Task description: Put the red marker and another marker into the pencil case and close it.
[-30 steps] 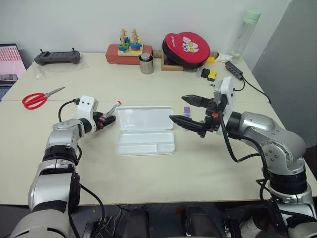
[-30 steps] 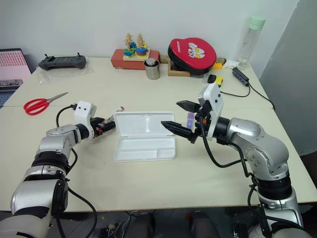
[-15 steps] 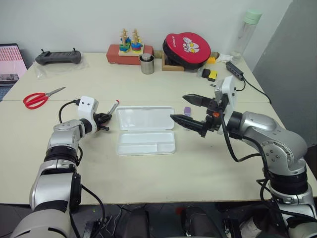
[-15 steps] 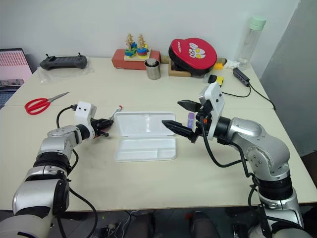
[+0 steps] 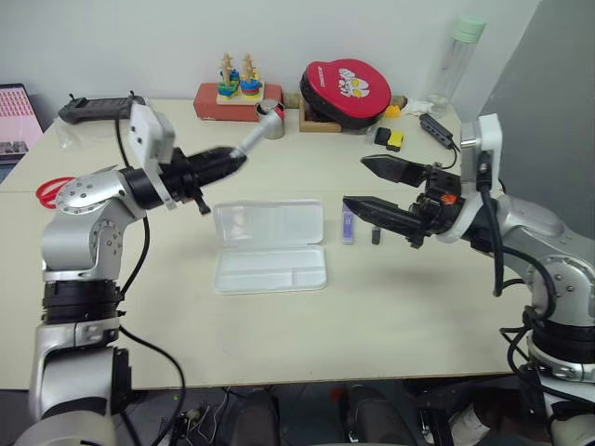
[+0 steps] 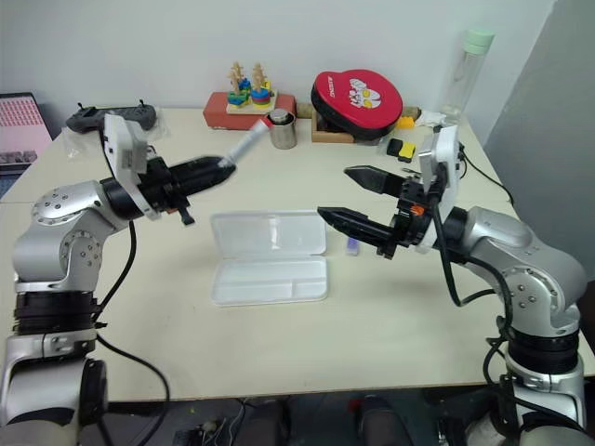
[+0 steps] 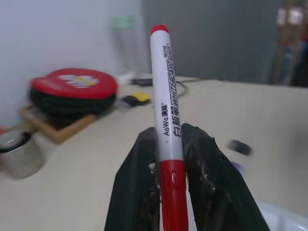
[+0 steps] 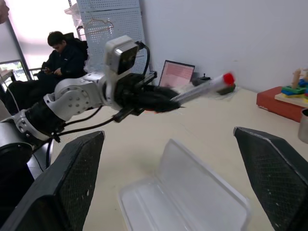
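Now the left end effector (image 7: 169, 159) pinches the slim white red-capped marker (image 7: 165, 106) aloft beyond the open flat white plastic pencil case (image 5: 270, 246); right end effector (image 5: 372, 186) gapes empty; stubby purple marker (image 5: 348, 224) lies beside the case; next, lower red marker into the tray.

A red-handled pair of scissors (image 5: 54, 190) is lying at the far left of the beige table (image 5: 307, 344). A black handheld controller (image 5: 96, 107) is resting at the far left edge, on clear plastic. A red rectangular box (image 5: 232, 98) carrying a wooden ring-stacking toy (image 5: 236, 78) is standing at the far middle, with a small metal cup (image 6: 284, 131) just to its right. A red round zip pouch (image 5: 349, 89) is leaning at the far right of centre. A tall clear bottle with a pale green cap (image 5: 456, 60) is standing at the far right corner. A black cable adapter (image 5: 437, 131) is lying near it. A small dark stubby cylinder (image 5: 376, 235) is lying right of centre. A seated person (image 8: 65, 60) is showing in the background.
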You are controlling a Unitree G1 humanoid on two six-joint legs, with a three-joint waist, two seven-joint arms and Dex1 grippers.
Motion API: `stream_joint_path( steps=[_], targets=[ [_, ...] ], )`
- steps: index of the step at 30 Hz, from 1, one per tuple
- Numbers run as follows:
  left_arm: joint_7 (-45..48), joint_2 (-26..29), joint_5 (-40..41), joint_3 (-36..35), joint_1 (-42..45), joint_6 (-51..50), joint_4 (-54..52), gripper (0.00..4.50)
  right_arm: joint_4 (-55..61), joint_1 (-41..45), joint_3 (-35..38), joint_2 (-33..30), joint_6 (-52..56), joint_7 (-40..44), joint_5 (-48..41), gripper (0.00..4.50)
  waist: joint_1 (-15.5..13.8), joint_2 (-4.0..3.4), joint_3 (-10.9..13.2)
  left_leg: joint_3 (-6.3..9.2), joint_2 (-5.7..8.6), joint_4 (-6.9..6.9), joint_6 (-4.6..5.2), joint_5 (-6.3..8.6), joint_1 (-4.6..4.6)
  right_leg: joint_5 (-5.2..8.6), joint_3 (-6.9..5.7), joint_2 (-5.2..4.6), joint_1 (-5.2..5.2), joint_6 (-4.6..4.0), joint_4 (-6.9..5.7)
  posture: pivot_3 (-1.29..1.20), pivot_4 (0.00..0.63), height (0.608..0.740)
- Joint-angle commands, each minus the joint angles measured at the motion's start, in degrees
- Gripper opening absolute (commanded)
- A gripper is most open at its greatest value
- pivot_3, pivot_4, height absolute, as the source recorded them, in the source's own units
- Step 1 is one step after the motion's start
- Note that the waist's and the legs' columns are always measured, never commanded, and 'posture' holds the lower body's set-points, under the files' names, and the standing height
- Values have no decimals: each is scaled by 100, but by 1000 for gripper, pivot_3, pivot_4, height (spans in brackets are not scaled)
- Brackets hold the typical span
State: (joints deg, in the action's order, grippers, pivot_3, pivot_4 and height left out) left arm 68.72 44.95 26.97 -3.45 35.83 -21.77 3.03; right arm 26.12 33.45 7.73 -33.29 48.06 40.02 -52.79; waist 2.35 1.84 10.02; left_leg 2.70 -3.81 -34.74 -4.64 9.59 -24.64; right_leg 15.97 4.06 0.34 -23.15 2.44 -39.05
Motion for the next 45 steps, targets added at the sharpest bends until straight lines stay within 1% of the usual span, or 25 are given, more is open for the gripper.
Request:
stream_joint_path(
  steps=[1,3,7,13,14,15,16,18,19,23,25,27,30,32,34,35,38,42,45],
  targets=[
    [602,387,-811,811,-49,545,-158,421,109,-39,-48,-120,-143,114,98,4500,-1,1,1,1,-1,-1,2,-1,1,9,-1,1,0,14,-3,0,150,740],
    [816,438,-1237,1193,1,922,186,421,120,-95,-161,-149,-208,92,269,4500,-1,0,0,2,-3,-4,7,-5,0,12,1,4,-1,5,0,0,150,740],
    [863,373,-1801,1504,235,1601,1017,421,198,-295,-328,-192,-296,78,512,4500,-15,1,2,-5,-1,-12,10,-7,-3,17,8,2,-2,-6,3,0,150,740],
    [890,127,-2116,1658,439,1915,1601,421,341,-607,-514,-268,-356,24,828,4500,-60,1,2,-4,0,-9,11,-6,-13,8,3,2,-8,12,6,0,150,740],
    [899,101,-2155,1672,464,1933,1665,1130,355,-627,-520,-261,-357,14,841,4500,-60,1,2,-3,0,-8,13,-5,-13,9,2,2,-8,11,6,0,150,740],
    [925,80,-2167,1674,483,1928,1706,1284,362,-637,-524,-254,-357,10,854,4500,-59,1,2,-3,0,-7,14,-4,-14,9,2,2,-8,10,6,0,150,740],
    [977,43,-2117,1651,488,1883,1714,1568,369,-646,-524,-248,-358,5,867,4500,-57,1,2,-3,-1,-7,15,-3,-14,10,2,2,-8,9,6,0,150,740],
    [1036,-11,-2056,1605,493,1817,1719,1799,371,-651,-523,-234,-359,-6,885,4500,-53,1,2,-2,-1,-6,16,-3,-14,10,1,3,-8,8,6,0,150,740],
    [1032,-17,-2093,1605,496,1842,1742,2091,368,-647,-529,-228,-360,-15,893,4500,-53,1,2,-2,-1,-6,16,-3,-14,10,0,3,-8,8,5,0,150,740],
    [918,-22,-2239,1594,500,1993,1829,2800,315,-603,-617,-186,-361,-116,1002,4500,-52,1,2,-1,-1,-8,16,-3,-13,8,1,3,-8,13,4,0,150,740],
    [889,-140,-1944,1410,507,1737,1643,3152,102,-511,-811,-114,-292,-461,1360,4500,-52,1,2,-1,-2,-9,16,-3,-13,6,1,3,-8,15,4,0,150,740],
    [715,-366,-1546,1143,518,1340,1343,3530,-345,-339,-1020,113,-164,-1067,1862,4500,-51,2,2,-1,-1,-11,16,-3,-13,6,2,3,-8,17,3,0,150,740],
    [318,-763,-1014,840,303,702,613,4046,-1002,-68,-1071,649,19,-1999,2399,4500,-58,2,2,-1,-1,-14,16,-4,-13,2,2,3,-7,23,2,0,150,740],
    [-113,-1070,-642,641,64,215,34,4395,-1353,46,-1242,876,87,-2465,2859,4500,-51,3,1,-2,-2,-16,16,-4,-14,1,4,3,-6,24,2,0,150,740],
    [-578,-1345,-357,462,-157,-217,-510,4451,-1643,84,-1256,1200,120,-2854,3129,4500,-53,3,0,-2,1,-13,16,-4,-15,-1,5,2,-6,20,5,0,150,740],
    [-821,-1458,-309,395,-235,-346,-699,4451,-1746,86,-1296,1312,83,-2938,3230,4500,-51,3,1,-2,1,-11,16,-4,-15,-11,5,2,-6,0,6,0,150,740],
    [-1314,-1657,-201,326,-432,-675,-1125,4451,-2085,121,-1274,1707,26,-3166,3412,4500,-50,3,1,1,0,-9,16,-3,-16,-11,3,4,-8,-5,4,0,150,740],
    [-1966,-1937,-368,493,-583,-787,-1441,4451,-2817,274,-1326,2270,-226,-3435,3710,4500,-34,4,0,1,0,-10,16,-4,-10,-12,5,4,-5,-1,3,0,150,740],
    [-2407,-2102,-588,607,-566,-764,-1494,4451,-3254,385,-1426,2564,-324,-3544,3947,4500,-35,4,0,1,1,-14,16,-5,-10,-18,5,4,-3,10,2,0,150,740]
  ],
)
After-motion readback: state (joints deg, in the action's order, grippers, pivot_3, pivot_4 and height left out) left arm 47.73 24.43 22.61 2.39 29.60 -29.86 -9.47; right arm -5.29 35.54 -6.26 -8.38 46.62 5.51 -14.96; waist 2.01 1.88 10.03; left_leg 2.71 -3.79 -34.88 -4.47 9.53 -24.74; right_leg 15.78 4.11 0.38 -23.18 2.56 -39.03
